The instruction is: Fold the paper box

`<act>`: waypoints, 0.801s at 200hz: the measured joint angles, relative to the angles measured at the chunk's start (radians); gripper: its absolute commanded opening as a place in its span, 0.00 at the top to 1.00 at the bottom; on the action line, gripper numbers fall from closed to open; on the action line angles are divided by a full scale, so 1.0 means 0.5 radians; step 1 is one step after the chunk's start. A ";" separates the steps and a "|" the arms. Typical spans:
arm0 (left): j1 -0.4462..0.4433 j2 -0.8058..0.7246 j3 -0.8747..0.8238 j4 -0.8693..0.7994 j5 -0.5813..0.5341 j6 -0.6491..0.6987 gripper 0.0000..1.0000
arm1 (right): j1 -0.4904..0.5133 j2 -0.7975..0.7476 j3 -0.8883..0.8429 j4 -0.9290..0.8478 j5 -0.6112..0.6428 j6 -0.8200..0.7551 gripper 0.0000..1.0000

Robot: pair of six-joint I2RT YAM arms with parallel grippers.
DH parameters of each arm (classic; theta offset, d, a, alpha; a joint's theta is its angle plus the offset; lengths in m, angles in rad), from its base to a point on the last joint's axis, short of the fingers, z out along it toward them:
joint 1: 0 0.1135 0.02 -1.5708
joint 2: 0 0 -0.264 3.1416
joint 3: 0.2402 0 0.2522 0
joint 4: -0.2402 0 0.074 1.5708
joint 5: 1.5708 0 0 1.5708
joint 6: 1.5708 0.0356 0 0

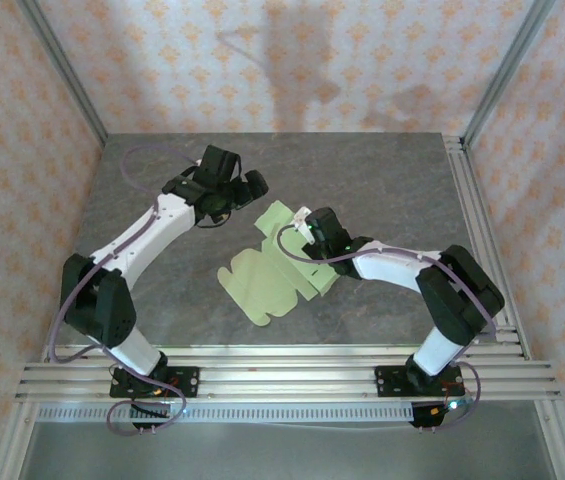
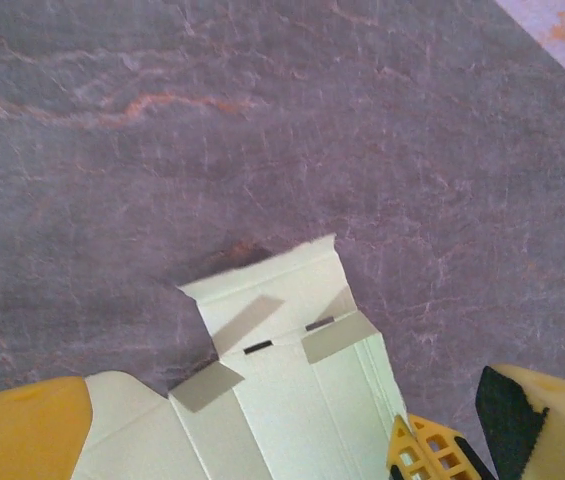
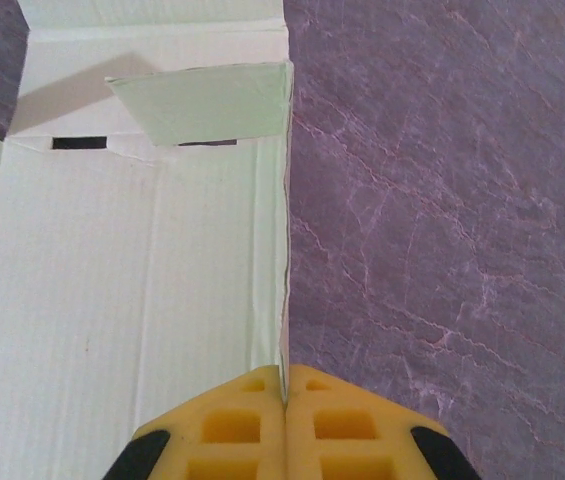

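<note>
Both fingers of the right gripper pinched a raised edge of the paper box on the table; the left gripper gaped wide, empty. The right wrist view showed that pinch closely.

Paper box laid flat, unfolded, at worktop centre. Right hand closed at its far edge. Left hand held open, far-left of it.

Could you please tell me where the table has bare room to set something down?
The far right of the table, between the right arm and the back edge, is bare; so is the near strip between the paper box and the rails. The middle is crowded: box, left tool, right tool.
</note>
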 measured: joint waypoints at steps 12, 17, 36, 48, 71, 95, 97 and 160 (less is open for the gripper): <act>0.027 -0.038 -0.052 0.024 -0.018 0.012 0.00 | 0.005 0.010 0.000 -0.002 0.032 -0.001 1.00; 0.041 -0.055 -0.080 0.038 -0.024 0.015 0.00 | 0.006 0.013 0.000 -0.005 0.053 -0.002 1.00; 0.089 -0.101 -0.179 0.082 -0.056 0.049 0.00 | 0.028 0.023 0.000 -0.004 0.140 -0.010 1.00; 0.114 -0.118 -0.223 0.092 -0.079 0.073 0.00 | 0.054 0.035 0.000 0.006 0.223 -0.031 1.00; 0.138 -0.140 -0.268 0.097 -0.117 0.128 0.00 | 0.109 0.076 0.002 0.049 0.372 -0.079 1.00; 0.153 -0.152 -0.285 0.109 -0.127 0.170 0.00 | 0.127 0.101 0.031 0.048 0.424 -0.095 1.00; 0.153 -0.153 -0.286 0.109 -0.128 0.171 0.00 | 0.127 0.101 0.035 0.047 0.426 -0.094 1.00; 0.166 -0.184 -0.317 0.111 -0.130 0.226 0.00 | -0.148 0.103 0.385 -0.324 -0.256 0.324 1.00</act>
